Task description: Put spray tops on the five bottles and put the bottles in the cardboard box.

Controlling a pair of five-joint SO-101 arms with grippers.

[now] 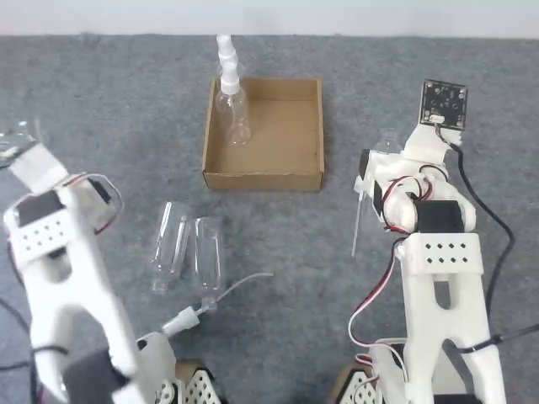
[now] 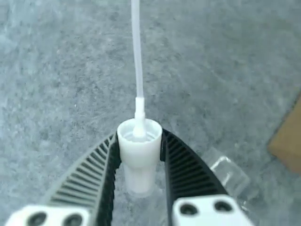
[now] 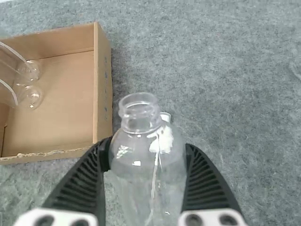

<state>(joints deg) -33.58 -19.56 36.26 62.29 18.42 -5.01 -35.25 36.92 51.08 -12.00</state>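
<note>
Grey desk [image 1: 126, 84]. Cardboard box [image 1: 278, 135] sits open at the far middle. Right gripper [image 3: 145, 149] is just right of the box, clamped around the shoulders of an uncapped clear bottle [image 3: 141, 136], neck pointing away from the wrist. Left gripper [image 2: 138, 138] is well left of the box, pinching a white spray top [image 2: 138, 146] with its dip tube pointing outward. Two capped bottles stand in the box along its left side. Two bare bottles [image 1: 168, 240] [image 1: 208, 248] lie side by side on the desk near the box's front left. Loose spray top [image 1: 187, 318] lies just beyond them, farther from the box.
</note>
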